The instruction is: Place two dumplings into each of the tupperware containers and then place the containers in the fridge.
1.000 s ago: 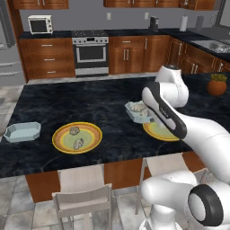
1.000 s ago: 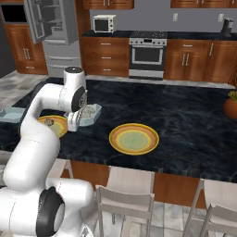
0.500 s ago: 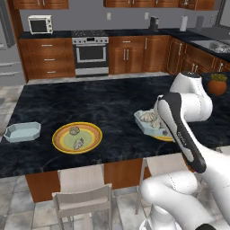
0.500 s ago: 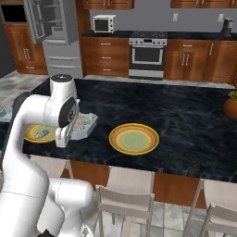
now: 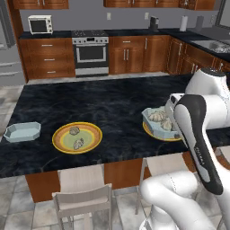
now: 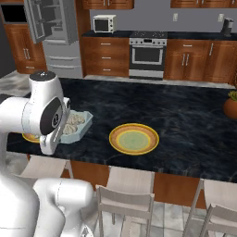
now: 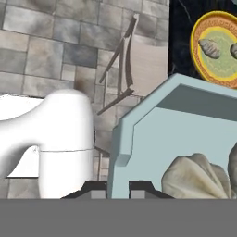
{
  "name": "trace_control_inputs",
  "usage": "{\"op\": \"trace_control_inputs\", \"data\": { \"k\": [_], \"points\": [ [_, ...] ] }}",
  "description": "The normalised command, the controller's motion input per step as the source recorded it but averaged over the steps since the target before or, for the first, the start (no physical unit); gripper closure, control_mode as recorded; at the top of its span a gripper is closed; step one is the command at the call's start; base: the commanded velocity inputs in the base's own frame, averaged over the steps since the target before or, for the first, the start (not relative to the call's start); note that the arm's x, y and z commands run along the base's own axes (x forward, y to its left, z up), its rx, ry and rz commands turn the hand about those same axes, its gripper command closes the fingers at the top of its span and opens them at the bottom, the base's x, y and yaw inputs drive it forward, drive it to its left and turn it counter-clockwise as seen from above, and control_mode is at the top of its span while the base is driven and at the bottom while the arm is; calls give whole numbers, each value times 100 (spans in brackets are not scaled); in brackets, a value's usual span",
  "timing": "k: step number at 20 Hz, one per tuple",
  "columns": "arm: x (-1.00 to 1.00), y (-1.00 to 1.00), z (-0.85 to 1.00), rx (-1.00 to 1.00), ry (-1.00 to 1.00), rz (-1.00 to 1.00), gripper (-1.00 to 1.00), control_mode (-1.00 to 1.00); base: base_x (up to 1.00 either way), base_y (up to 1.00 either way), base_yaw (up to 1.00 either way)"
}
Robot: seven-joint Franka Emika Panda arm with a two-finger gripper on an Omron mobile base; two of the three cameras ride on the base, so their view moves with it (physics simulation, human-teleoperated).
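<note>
- left base view: a pale-blue container (image 5: 158, 123) sits up at the arm's wrist, above the near right part of the black counter (image 5: 103, 105) and over the edge of a yellow plate (image 5: 155, 131). its long axis runs from far-left to near-right, with its open side up. two dumplings (image 5: 161, 119) lie inside it.
- left base view: a second container (image 5: 22, 131) rests at the counter's left edge, long axis running left to right, with nothing in it. just to its right a second yellow plate (image 5: 77, 137) carries two more dumplings (image 5: 76, 137), lying close together.
- right base view: the carried container (image 6: 76, 126) is partly covered by the arm; it juts out to the right, roughly level, with dumplings (image 6: 73, 122) showing inside. a bare yellow plate (image 6: 134, 138) lies on the counter to its right, apart from it. the fridge (image 6: 53, 28) stands at the far left with a door open.
- hand view: the gripper (image 7: 118, 189) is closed tight on the container's rim (image 7: 121, 139), one dark tip on each side of the wall. a dumpling (image 7: 196, 178) rests inside beside the grip. beyond, the plate with two dumplings (image 7: 218, 47) shows at the top right.
</note>
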Motion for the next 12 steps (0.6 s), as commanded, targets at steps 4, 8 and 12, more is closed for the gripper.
{"op": "trace_control_inputs", "data": {
  "k": [4,8,12],
  "points": [
    [-28,0,27,0,0,-1,100,-100,0,0,0],
    [-34,-1,15,0,0,0,100,-100,0,0,0],
    [-42,-4,11,0,0,0,100,-100,0,0,0]
  ]
}}
